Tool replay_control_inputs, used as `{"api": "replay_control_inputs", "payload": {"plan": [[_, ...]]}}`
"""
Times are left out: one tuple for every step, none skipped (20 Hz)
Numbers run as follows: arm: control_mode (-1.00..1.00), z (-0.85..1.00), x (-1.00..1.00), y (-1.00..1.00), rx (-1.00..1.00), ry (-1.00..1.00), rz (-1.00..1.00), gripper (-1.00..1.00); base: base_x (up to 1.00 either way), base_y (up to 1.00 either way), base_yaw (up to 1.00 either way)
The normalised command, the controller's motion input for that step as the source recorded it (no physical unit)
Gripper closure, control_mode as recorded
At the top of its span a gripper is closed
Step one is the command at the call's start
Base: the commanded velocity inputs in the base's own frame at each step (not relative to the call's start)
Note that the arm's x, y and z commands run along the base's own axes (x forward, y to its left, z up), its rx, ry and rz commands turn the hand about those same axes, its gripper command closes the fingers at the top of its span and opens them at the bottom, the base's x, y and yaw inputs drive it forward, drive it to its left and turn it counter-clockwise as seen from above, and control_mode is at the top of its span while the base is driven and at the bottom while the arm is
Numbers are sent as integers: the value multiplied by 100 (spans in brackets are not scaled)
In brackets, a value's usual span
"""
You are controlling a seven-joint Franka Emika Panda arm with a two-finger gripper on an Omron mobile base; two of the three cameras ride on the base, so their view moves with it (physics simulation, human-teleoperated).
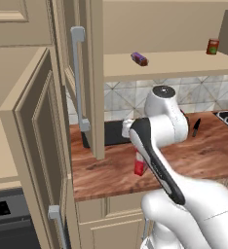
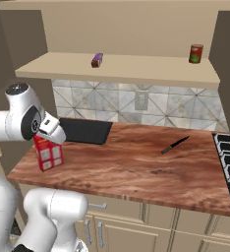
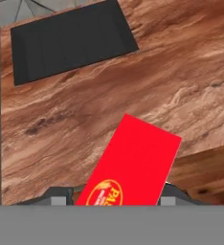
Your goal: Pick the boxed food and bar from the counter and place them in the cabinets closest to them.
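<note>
Since the pincer (image 3: 116,196) straddles the box (image 2: 49,152) near the surface's (image 2: 136,167) left edge with jaws closing but maybe not clamped, a skewed grip could tip it. Bar (image 2: 97,60) already sits on the cabinet shelf (image 2: 136,69).

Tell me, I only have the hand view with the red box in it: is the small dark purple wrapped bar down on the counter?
Observer: No, the small dark purple wrapped bar lies on the plain tan cabinet shelf above the counter.
Operator: Anything else up there?
Observer: A small red-and-green can stands near the shelf's right end.
Operator: What is on the counter beyond my picture?
Observer: A black knife lies on the reddish-brown wood-grain countertop, well apart from the upright red cardboard box.
</note>
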Motion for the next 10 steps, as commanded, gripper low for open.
{"api": "replay_control_inputs", "payload": {"plan": [[-100,21,-100,-55,8,-25,0,100,0,0,0],[-100,23,-97,-52,8,-27,0,100,0,0,0],[-100,26,-94,-50,8,-27,0,100,0,0,0],[-100,29,-94,-48,8,-27,0,100,0,0,0],[-100,35,-97,-44,9,-26,0,100,0,0,0],[-100,46,-100,-43,12,-23,0,100,0,0,0],[-100,57,-96,-41,13,-20,0,100,0,0,0],[-100,61,-91,-30,11,-20,0,100,0,0,0],[-100,66,-83,-25,11,-18,0,100,0,0,0],[-100,66,-86,-30,12,-18,0,100,0,0,0]]}}
